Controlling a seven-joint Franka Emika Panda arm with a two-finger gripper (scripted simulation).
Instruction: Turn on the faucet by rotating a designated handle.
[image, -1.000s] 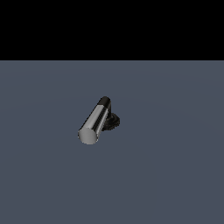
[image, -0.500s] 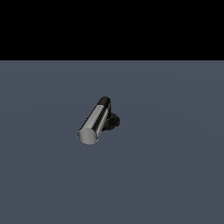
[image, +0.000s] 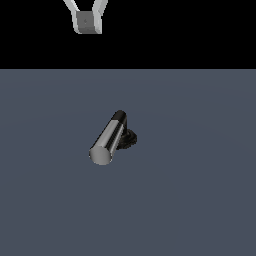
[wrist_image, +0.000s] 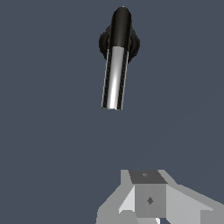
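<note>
The faucet (image: 129, 138) stands on a flat grey floor in the middle of the exterior view, its black round base half hidden behind the bar. The handle (image: 107, 140), a shiny chrome bar with a flat round end, slants from a black elbow toward the exterior view's left. My gripper (image: 88, 27) hangs high above and behind it, far from touching. Its fingers sit together as one grey block, shut on nothing. In the wrist view the handle (wrist_image: 115, 78) points toward my gripper (wrist_image: 148, 194), with a wide gap of floor between them.
A bare grey floor (image: 200, 200) surrounds the faucet on every side. Above its far edge the exterior view is black. No other objects show.
My gripper has come into the top of the exterior view, where it was not seen before. The faucet and its handle have not moved.
</note>
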